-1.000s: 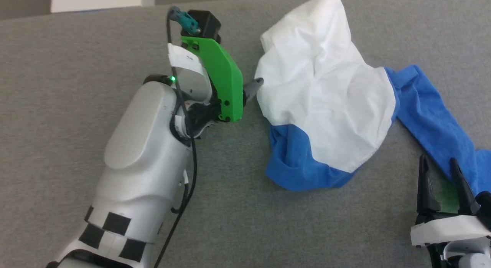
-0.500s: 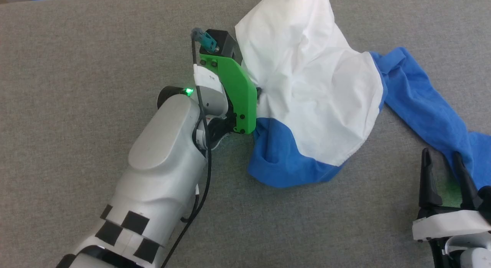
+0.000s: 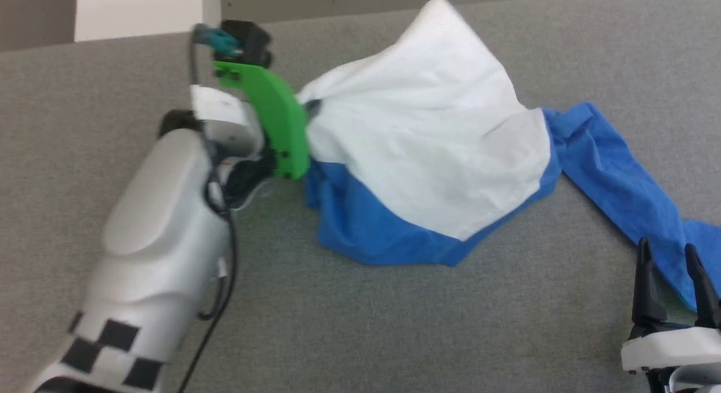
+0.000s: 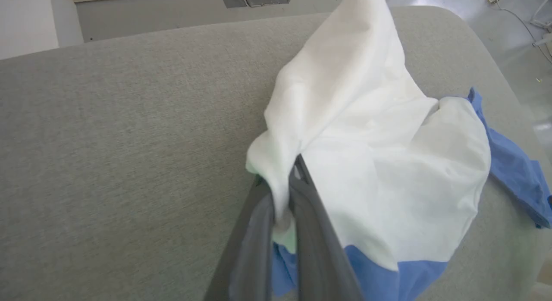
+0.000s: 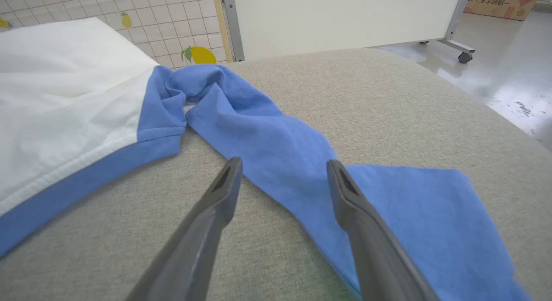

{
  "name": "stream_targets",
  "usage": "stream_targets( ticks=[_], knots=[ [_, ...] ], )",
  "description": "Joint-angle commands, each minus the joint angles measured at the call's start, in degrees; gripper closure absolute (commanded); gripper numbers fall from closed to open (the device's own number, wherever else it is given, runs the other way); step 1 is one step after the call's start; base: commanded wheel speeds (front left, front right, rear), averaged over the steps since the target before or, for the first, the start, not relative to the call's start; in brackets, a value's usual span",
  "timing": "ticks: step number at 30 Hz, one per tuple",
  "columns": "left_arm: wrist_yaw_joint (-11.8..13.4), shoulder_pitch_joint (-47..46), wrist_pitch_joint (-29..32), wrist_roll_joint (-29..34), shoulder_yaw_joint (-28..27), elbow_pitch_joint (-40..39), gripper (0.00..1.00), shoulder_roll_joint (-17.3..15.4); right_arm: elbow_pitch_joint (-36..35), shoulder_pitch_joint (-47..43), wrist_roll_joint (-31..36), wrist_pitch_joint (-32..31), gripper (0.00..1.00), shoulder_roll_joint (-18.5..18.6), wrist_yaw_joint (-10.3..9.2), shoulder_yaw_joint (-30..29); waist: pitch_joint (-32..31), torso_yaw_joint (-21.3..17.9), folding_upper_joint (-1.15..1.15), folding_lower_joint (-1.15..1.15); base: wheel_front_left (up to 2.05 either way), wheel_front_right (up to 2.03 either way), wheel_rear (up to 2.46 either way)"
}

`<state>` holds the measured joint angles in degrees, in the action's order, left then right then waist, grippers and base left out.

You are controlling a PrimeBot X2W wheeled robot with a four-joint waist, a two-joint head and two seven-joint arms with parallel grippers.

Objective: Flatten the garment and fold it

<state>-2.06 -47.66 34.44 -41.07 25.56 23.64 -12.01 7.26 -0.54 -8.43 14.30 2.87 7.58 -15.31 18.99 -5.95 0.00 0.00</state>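
Grey padded table [image 3: 394, 325] carries the garment [image 3: 428, 151], its white edge pinched by the left gripper [image 4: 280, 176], right gripper [image 5: 282, 171] spread wide.

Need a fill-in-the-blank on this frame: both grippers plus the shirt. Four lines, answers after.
1. On the garment, the left gripper is shut on ____ cloth.
2. The right gripper has its jaws ____.
3. The sleeve stretched out toward the right gripper is ____ in colour.
4. The garment lies on a ____ fabric surface.

Missing words: white; open; blue; grey.
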Motion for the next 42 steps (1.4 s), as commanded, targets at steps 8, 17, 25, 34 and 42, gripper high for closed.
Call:
stream_targets(
  ticks=[8, 17, 25, 34, 42],
  knots=[
    [5.55, 13.88, 7.65, -0.33, -3.37, -15.91, 1.0, -13.05, -1.41, -2.69, 1.17, -0.69, 0.0, 0.01, -0.09, 0.16, -6.56, 2.97, 0.0, 0.0, 0.0, 0.0, 0.0],
    [9.51, 21.92, 0.91, -2.03, -5.7, -17.15, 0.0, -9.68, -3.88, -3.03, 1.45, -2.72, 0.0, 0.01, -0.09, 0.44, -8.08, 4.12, 0.0, 0.0, 0.0, 0.0, 0.0],
    [9.31, 19.0, -2.91, -0.6, -7.76, -20.77, 0.0, -10.91, -4.25, -3.73, 1.42, -3.27, 0.0, 0.01, -0.09, 1.08, -10.04, 4.69, 0.0, 0.0, 0.0, 0.0, 0.0],
    [12.93, 27.34, -12.2, 8.64, -5.31, -33.27, 0.0, -12.32, -4.47, -4.57, 0.82, -3.07, 0.0, 0.0, -0.09, 1.23, -9.6, 5.28, 0.0, 0.0, 0.0, 0.0, 0.0],
    [13.67, 36.72, -8.95, 9.03, 3.95, -29.46, 0.0, -8.2, -5.47, -4.85, 1.33, -3.72, 0.0, 0.0, -0.09, 0.06, -7.66, 7.77, 0.0, 0.0, 0.0, 0.0, 0.0]
  ],
)
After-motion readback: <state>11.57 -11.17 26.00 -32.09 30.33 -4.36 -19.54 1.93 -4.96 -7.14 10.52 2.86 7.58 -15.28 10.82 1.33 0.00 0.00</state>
